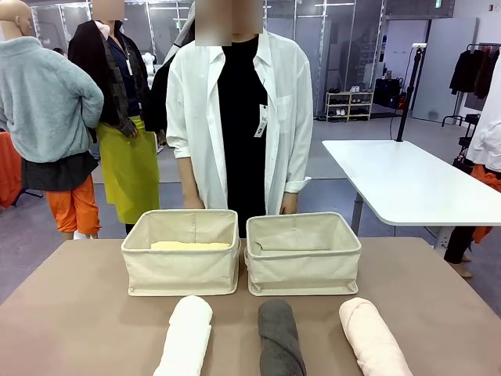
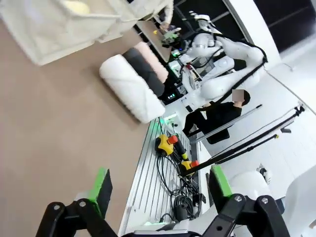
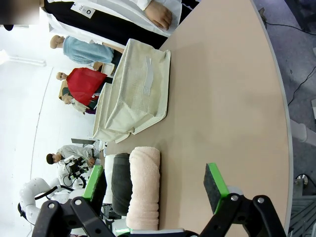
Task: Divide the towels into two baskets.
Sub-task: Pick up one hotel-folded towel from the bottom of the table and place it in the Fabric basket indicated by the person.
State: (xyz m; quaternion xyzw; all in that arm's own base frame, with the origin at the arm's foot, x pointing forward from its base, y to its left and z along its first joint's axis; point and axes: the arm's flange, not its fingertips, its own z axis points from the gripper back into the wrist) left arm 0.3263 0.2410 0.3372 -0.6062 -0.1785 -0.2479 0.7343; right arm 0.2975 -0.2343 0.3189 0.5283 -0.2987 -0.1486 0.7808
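Two cream baskets sit side by side on the worktop [image 1: 78, 313]. The left basket [image 1: 182, 270] has the yellow towel [image 1: 190, 245] lying inside, and the right basket [image 1: 303, 270] is just beside it. On the robot's side of them, in a row: white towel [image 1: 186, 335], grey towel [image 1: 279, 337], pink towel [image 1: 373, 337], all apart. Left fingers [image 2: 102, 185] and right fingers [image 3: 214, 180] are both spread wide, holding nothing.
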